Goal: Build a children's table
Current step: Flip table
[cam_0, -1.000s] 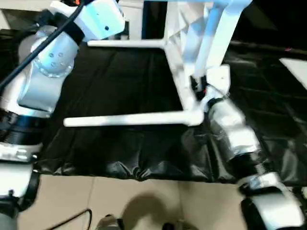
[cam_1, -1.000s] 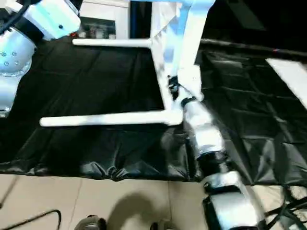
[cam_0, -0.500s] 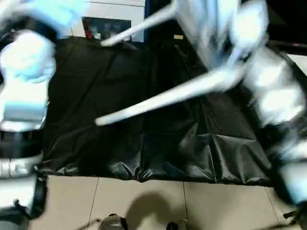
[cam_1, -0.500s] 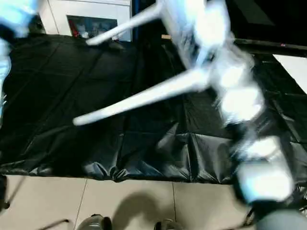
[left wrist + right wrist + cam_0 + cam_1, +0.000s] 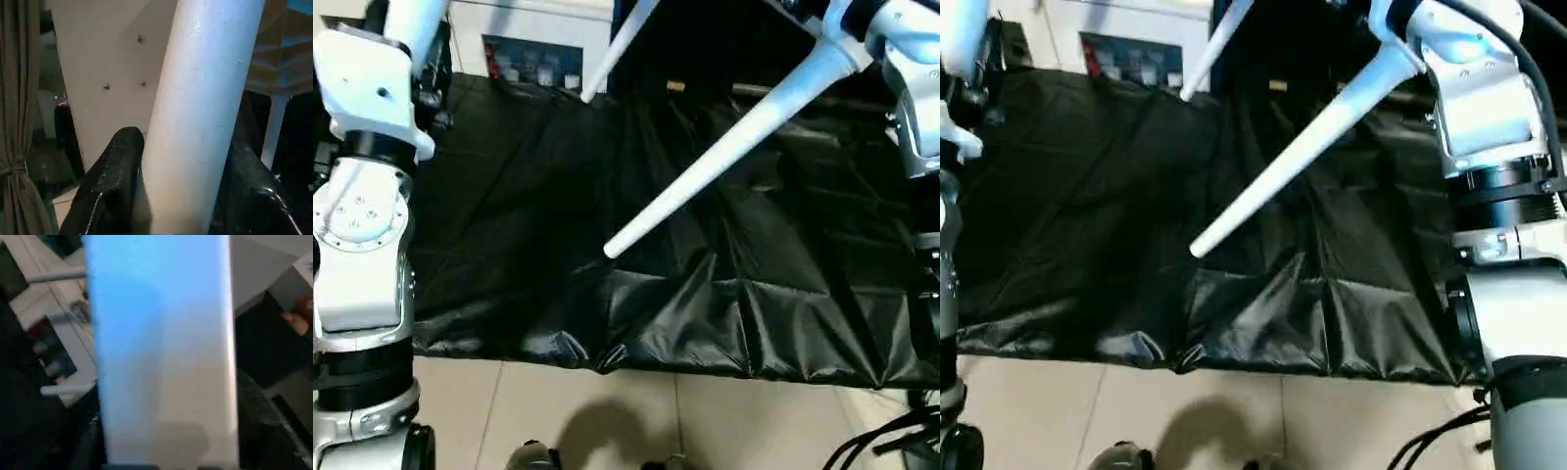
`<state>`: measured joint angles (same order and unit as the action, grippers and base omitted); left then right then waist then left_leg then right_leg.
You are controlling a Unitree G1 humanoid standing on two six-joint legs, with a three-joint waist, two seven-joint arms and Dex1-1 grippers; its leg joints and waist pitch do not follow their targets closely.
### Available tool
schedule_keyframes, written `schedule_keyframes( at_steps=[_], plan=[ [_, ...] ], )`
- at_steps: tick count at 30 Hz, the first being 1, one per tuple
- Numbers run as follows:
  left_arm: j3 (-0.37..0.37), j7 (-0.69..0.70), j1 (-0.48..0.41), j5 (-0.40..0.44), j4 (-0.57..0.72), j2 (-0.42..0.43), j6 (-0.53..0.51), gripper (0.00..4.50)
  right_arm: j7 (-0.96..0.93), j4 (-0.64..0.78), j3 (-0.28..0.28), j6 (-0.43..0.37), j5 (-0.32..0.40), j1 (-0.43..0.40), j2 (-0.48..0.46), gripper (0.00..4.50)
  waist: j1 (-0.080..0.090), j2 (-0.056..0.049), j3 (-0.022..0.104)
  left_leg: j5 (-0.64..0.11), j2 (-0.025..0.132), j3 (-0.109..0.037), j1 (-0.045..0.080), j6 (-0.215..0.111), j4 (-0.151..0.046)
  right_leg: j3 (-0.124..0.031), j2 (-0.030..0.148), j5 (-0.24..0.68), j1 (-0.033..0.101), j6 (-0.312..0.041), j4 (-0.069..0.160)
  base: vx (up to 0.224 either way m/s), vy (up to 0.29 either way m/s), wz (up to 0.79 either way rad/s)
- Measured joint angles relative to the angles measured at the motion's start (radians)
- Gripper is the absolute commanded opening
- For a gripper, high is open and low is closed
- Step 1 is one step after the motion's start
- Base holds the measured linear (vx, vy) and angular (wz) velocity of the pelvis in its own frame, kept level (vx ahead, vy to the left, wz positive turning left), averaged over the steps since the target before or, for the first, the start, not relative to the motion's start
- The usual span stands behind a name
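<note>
Above the black sheet (image 5: 509, 225), lifted clear of it: the children's table, tilted. Near leg (image 5: 724, 147) slanting from 1 o'clock down to an end at centre; far leg (image 5: 617, 49) slanting from 12 o'clock toward the white cabinet (image 5: 533, 39) at 11.

In the left wrist view, left gripper (image 5: 183, 166) closed on a white table leg (image 5: 205, 98), black fingers (image 5: 115, 176) pressed against either side of the tube, flat white tabletop (image 5: 98, 63) just behind and another leg (image 5: 274, 127) beyond.

In the right wrist view, right gripper (image 5: 166, 440) with a broad white part of the table (image 5: 161, 347) sitting between its dark fingers (image 5: 264, 416); clamped or merely alongside, cannot tell.

At 9 o'clock, left arm (image 5: 362, 225) raised. At 2 o'clock, right arm (image 5: 1484, 108) beside the near leg's upper end. Pale tiled floor (image 5: 607, 411) at 6 o'clock, below the sheet's crumpled edge.
</note>
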<state>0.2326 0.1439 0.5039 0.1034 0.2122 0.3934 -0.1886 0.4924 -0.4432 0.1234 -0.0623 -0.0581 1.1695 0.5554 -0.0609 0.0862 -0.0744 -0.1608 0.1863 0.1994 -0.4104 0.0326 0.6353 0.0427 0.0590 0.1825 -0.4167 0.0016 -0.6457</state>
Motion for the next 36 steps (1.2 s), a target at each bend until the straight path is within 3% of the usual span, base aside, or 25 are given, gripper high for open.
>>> schedule_keyframes(
  at_steps=[1, 11, 17, 18, 23, 25, 28, 36],
  plan=[
    [0.004, -0.001, 0.0, 0.001, -0.01, 0.004, -0.005, 2.01, 0.009, 0.001, 0.0, 0.004, 0.017, 0.0, -0.004, 2.95, 0.0, 0.0, 0.0, 0.0, 0.0, 0.0, 0.0, 0.0, 0.001, -0.001, 0.0, 0.0, 0.0, 0.0, 0.0, 0.0, 0.0, 0.0],
    [0.015, -0.016, -0.026, 0.006, -0.12, 0.009, -0.045, 1.72, 0.091, 0.087, -0.052, 0.047, 0.104, -0.04, -0.011, 3.68, 0.002, 0.0, 0.0, 0.0, 0.001, -0.001, -0.003, 0.0, 0.003, 0.001, 0.0, -0.001, -0.001, 0.0, -0.001, 0.0, 0.0, 0.0],
    [0.009, -0.018, -0.019, 0.007, -0.13, 0.012, -0.042, 1.69, 0.117, 0.17, -0.138, 0.123, 0.249, -0.058, -0.083, 3.91, 0.002, 0.0, 0.0, 0.0, 0.002, -0.002, -0.004, 0.0, 0.002, 0.003, -0.001, -0.005, -0.002, -0.005, 0.0, 0.0, 0.0, 0.0],
    [0.007, -0.018, -0.017, 0.007, -0.131, 0.013, -0.041, 1.68, 0.122, 0.18, -0.152, 0.135, 0.266, -0.058, -0.093, 4.2, 0.001, 0.0, 0.0, 0.0, 0.003, -0.002, -0.004, -0.001, 0.002, 0.003, -0.001, -0.005, -0.002, -0.005, 0.0, 0.0, 0.0, 0.0],
    [0.003, -0.02, -0.006, 0.009, -0.151, 0.018, -0.03, 1.68, 0.167, 0.315, -0.206, 0.097, 0.431, -0.097, -0.133, 4.42, 0.002, 0.001, 0.0, 0.0, 0.003, -0.002, -0.003, -0.001, 0.002, 0.003, -0.001, -0.005, -0.001, -0.005, 0.0, 0.0, 0.0, 0.0],
    [-0.004, -0.02, -0.006, 0.012, -0.155, 0.022, -0.029, 1.68, 0.187, 0.423, -0.199, 0.017, 0.482, -0.194, -0.132, 4.48, 0.0, 0.008, 0.005, 0.0, 0.003, -0.002, 0.001, -0.001, 0.001, 0.003, -0.002, -0.002, 0.003, 0.0, 0.0, 0.0, 0.0, 0.0],
    [-0.002, -0.021, -0.006, 0.013, -0.169, 0.03, -0.029, 1.68, 0.194, 0.484, -0.136, -0.055, 0.502, -0.387, -0.171, 4.5, 0.005, 0.013, 0.008, 0.0, 0.003, -0.002, 0.006, 0.0, 0.001, 0.003, -0.002, -0.001, 0.007, 0.001, 0.001, 0.0, 0.0, 0.0],
    [-0.003, -0.019, -0.013, 0.011, -0.17, 0.036, -0.02, 1.68, 0.202, 0.41, -0.041, -0.062, 0.458, -0.692, -0.203, 4.5, 0.007, 0.012, 0.008, 0.0, 0.002, -0.004, 0.006, 0.0, 0.001, 0.004, -0.001, -0.001, 0.007, 0.001, 0.006, 0.0, 0.0, 0.0]
  ],
)
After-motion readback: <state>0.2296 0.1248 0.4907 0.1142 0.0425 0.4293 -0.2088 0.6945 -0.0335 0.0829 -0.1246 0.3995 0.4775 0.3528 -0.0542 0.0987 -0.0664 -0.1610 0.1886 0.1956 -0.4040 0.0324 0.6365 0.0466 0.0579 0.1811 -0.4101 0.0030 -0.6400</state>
